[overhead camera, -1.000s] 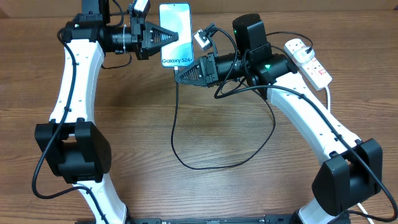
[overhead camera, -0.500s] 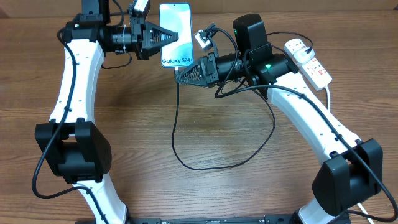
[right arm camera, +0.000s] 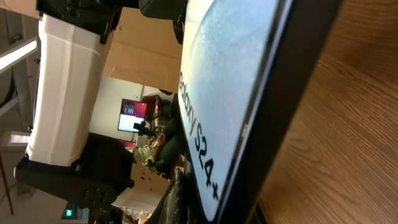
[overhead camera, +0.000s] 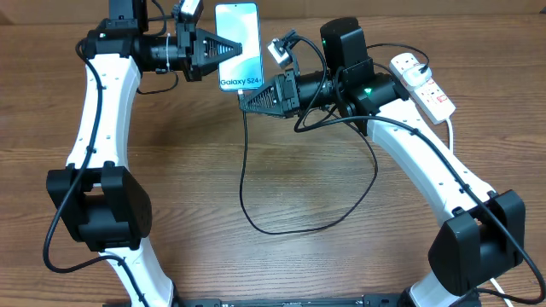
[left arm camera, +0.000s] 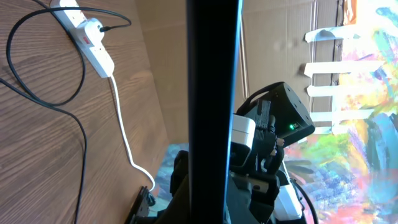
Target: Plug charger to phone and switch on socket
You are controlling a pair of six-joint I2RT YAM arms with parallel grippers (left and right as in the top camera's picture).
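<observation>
Wooden table point(overhead camera: 188, 170): left gripper point(overhead camera: 239, 48) clamps phone point(overhead camera: 239, 21); right gripper point(overhead camera: 245, 101) pinches charger point(overhead camera: 241, 170).

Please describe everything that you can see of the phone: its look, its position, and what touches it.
The phone is a slim rectangle with a light blue screen facing up, a dark frame, and "Galaxy S24" printed near the end closest to the robot. Its front looks like glass. It is held well above the far middle of the table. The left gripper is shut on its left long edge. The right gripper meets its near end, holding the charger. Whether the connector is inserted cannot be seen.
</observation>
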